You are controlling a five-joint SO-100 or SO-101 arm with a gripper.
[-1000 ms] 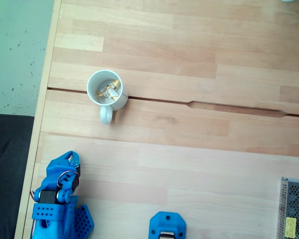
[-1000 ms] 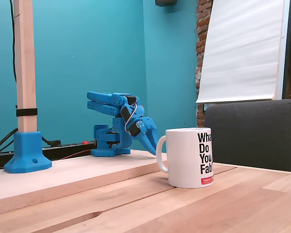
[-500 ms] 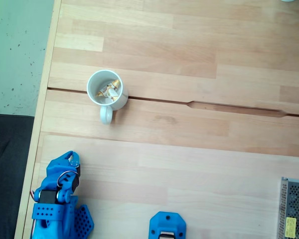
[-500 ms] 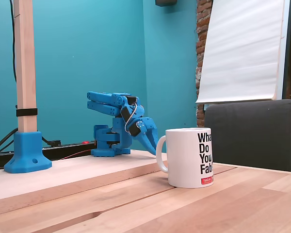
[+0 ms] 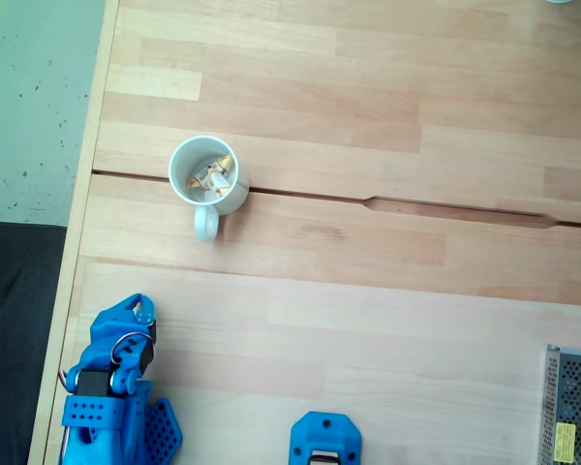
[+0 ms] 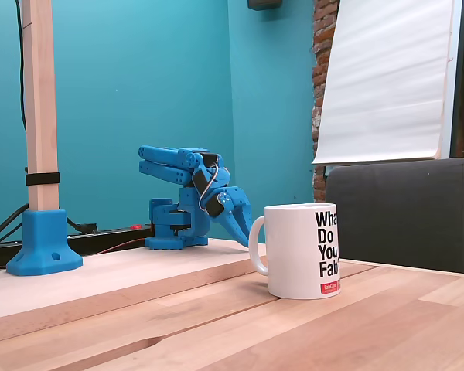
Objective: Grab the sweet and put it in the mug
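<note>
The white mug (image 5: pixel 199 162) stands upright on the wooden table, its handle toward the arm in a fixed view from above. Inside it lies the sweet (image 5: pixel 211 177), a white wrapper with golden twisted ends, next to another of the same kind. From the side, the mug (image 6: pixel 303 250) shows black lettering and its contents are hidden. My blue gripper (image 5: pixel 141 309) rests folded back near the arm's base, well apart from the mug and shut on nothing. In a fixed side view the gripper (image 6: pixel 245 230) points down behind the mug's handle.
A blue clamp base (image 5: pixel 324 441) sits at the table's near edge and carries a wooden post (image 6: pixel 39 104). A metal mesh box (image 5: pixel 571 407) lies at the lower right. A groove (image 5: pixel 416 205) runs across the table. A dark chair (image 6: pixel 402 209) stands beyond the table.
</note>
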